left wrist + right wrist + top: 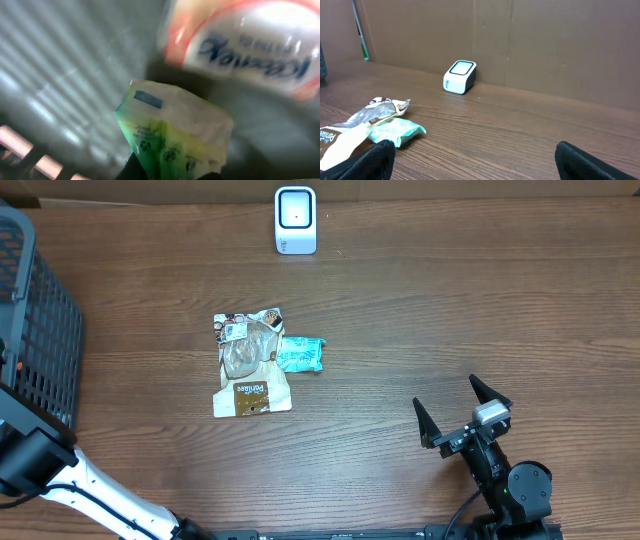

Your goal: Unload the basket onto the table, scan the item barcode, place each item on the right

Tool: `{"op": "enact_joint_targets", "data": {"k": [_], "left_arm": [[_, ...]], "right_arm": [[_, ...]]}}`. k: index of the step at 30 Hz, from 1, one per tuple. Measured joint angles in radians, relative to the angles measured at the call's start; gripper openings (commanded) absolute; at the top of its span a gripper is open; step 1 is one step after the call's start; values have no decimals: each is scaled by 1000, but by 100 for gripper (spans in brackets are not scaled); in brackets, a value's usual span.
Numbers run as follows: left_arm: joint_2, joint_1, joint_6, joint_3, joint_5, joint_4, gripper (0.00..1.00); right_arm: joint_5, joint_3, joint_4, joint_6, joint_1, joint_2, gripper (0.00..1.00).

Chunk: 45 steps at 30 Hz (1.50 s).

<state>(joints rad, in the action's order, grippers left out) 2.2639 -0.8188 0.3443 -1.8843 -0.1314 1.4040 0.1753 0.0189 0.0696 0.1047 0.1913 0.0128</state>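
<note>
Film of a soft, crinkly kind made up the green pouch [175, 125], which sat inside the dark wire basket [40, 330] at the bench's left edge, pinched at its lower edge by the left tool [170, 172], whose fingers were pressed together on it. It looked light, limp and slick, likely to fold or slide, so a hold on the flat sealed margin seemed safest, with the printed face left bare for the scanner [295, 220] standing at the far side of the bench [450, 300]. Just behind the pouch in the basket lay a white-and-red packet [250, 45], blurred; what else the basket held could not be told. Out on the open bench, a brown pouch [250, 365] and a teal packet [300, 355] lay touching, near the middle. The right tool [445, 392] waited at the near right, spread wide and holding nothing.
</note>
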Motion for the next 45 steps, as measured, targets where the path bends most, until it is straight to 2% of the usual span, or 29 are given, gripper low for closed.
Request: {"op": "enact_joint_targets", "data": {"k": [10, 15, 19, 24, 28, 33, 37, 45], "left_arm": [[-34, 0, 1, -365, 34, 208, 4], [-197, 2, 1, -496, 76, 219, 4], [-391, 23, 1, -547, 100, 218, 5], [-590, 147, -5, -566, 112, 249, 5], [-641, 299, -18, -570, 115, 285, 6], [-626, 506, -30, -465, 118, 281, 6], [-609, 670, -13, -274, 119, 248, 6], [-601, 876, 23, 168, 122, -46, 11]], "right_arm": [[1, 0, 0, 0, 0, 0, 100], [0, 0, 0, 0, 0, 0, 100], [0, 0, 0, 0, 0, 0, 100], [0, 0, 0, 0, 0, 0, 100], [0, 0, 0, 0, 0, 0, 100], [0, 0, 0, 0, 0, 0, 100], [0, 0, 0, 0, 0, 0, 100], [0, 0, -1, 0, 0, 0, 100]]}}
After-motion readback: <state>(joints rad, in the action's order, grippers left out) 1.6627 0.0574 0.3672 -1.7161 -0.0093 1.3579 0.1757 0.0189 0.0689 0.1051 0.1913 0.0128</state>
